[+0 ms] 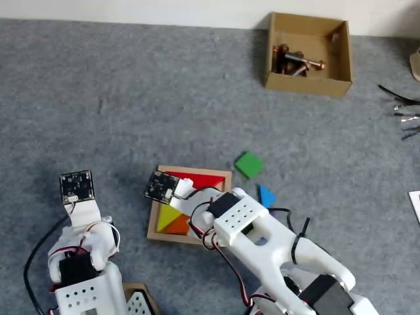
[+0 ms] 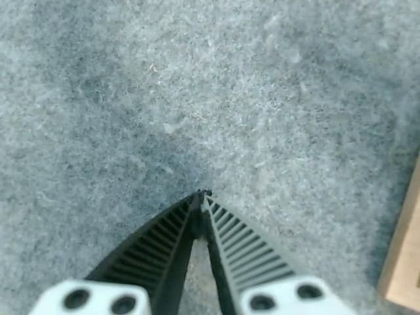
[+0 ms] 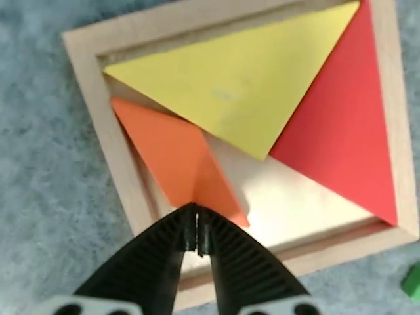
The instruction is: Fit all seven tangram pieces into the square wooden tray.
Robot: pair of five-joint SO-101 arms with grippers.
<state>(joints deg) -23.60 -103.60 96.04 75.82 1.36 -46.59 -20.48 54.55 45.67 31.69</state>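
tray [image 3: 82,62], near centre, holds yellow triangle [image 3: 230,92], red triangle [image 3: 341,125] and orange piece [image 3: 170,154]. green piece [image 1: 249,164] and blue piece [image 1: 266,195] lie just right of it, unplaced. judged under half done. right gripper [image 3: 197,226], jaws pressed together, sits at the orange piece. left gripper [image 2: 200,197], jaws pressed together, sits over the carpet to the left.

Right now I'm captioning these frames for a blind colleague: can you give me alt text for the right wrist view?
The right claw, shut, hangs over a square wooden tray at the tip of an orange piece. A yellow triangle and a red triangle also lie in the tray, leaving some bare wood; grey carpet lies around it.
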